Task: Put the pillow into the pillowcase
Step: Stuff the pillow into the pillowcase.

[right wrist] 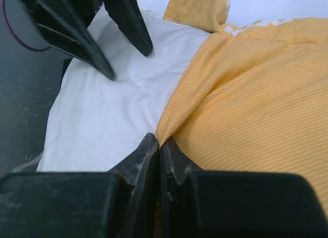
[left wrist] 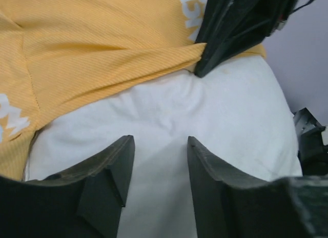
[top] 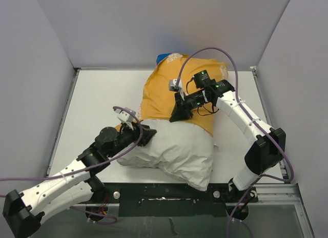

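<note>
The pillow (top: 179, 156) is lying on the pale surface (top: 97, 104) near its front edge, between the 2 arms. Its far part is sitting under or inside the pillowcase (top: 164, 94), whose mustard-yellow side is facing up. A small blue corner (top: 164, 57) of the case is showing at the back wall. The case is stretching from the pillow's middle toward the back of the surface, bunching in soft folds.

The right gripper (top: 180, 114) is reaching in from the right and meeting the near hem of the case. In the right wrist view its jaws are clenching together on that yellow edge (right wrist: 169, 122), right where the fabric is lying against the white cushion (right wrist: 118, 104).

The left gripper (top: 148, 135) is moving at the pillow's left side, just below the hem. In the left wrist view its jaws are standing released, with bare white cushion (left wrist: 205, 125) showing between them and nothing in their grip. The yellow fabric (left wrist: 102, 53) is lying just beyond them, with the right gripper (left wrist: 205, 68) pinching it at the upper right.
</note>
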You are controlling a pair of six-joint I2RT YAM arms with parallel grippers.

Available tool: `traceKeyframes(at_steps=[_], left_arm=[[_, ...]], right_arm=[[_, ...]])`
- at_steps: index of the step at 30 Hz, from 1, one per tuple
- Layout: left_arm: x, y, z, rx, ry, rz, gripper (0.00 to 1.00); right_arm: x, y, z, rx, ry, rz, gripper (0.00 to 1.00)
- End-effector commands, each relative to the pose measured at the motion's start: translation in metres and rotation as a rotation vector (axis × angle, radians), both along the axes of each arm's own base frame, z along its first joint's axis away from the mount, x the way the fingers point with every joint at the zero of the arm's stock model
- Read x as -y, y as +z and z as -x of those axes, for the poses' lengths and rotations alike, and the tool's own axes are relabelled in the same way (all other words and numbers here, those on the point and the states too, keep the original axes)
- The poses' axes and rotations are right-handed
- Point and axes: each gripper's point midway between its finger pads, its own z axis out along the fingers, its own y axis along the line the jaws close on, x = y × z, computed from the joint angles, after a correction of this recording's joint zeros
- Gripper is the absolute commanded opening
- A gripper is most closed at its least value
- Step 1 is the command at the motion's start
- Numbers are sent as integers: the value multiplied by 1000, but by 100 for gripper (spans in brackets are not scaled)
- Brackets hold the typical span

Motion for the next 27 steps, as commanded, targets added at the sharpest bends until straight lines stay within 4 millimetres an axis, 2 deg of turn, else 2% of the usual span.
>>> traceKeyframes(at_steps=[1, 3, 6, 8, 9, 11, 12, 13, 15, 18, 20, 21, 23, 25, 26, 27], left_arm=[[-22, 34, 25, 43, -30, -4, 47], [-27, 33, 34, 34, -51, -18, 50], [-21, 22, 44, -6, -110, -31, 50], [-9, 4, 43, -37, -157, -47, 47], [-1, -10, 38, -44, -172, -72, 46], [7, -31, 17, 6, -139, -96, 35], [11, -34, 3, 60, -112, -89, 28], [14, -30, -14, 131, -72, -65, 14], [17, -18, -46, 269, 16, -20, 0], [6, 13, -93, 437, 224, 69, 0], [-22, 27, -123, 470, 466, 146, 0], [-35, 25, -133, 454, 571, 176, 0], [-54, 10, -144, 382, 724, 232, 0], [-59, -8, -146, 334, 780, 239, 0], [-57, -16, -144, 320, 787, 229, 0], [-57, -24, -143, 307, 785, 219, 0]], right_arm=[[-8, 11, 3, -19, 3, -18, 0], [-10, 13, 3, -23, 7, -21, 0], [-13, 18, 3, -21, 15, -33, 0], [-17, 24, 5, -25, 31, -45, 0], [-20, 27, 7, -27, 43, -54, 0], [-28, 31, 17, -35, 87, -68, 0], [-34, 32, 26, -37, 124, -71, 0], [-40, 33, 38, -38, 168, -70, 0], [-50, 31, 63, -24, 264, -62, 0], [-54, 32, 92, -52, 366, -95, 0], [-50, 19, 101, -93, 378, -87, 0], [-46, 9, 102, -105, 362, -61, 0], [-38, -20, 89, -96, 275, 15, 0], [-21, -56, 58, -87, 110, 128, 0], [-6, -76, 36, -106, 3, 184, 0], [7, -91, 23, -117, -56, 233, 0]])
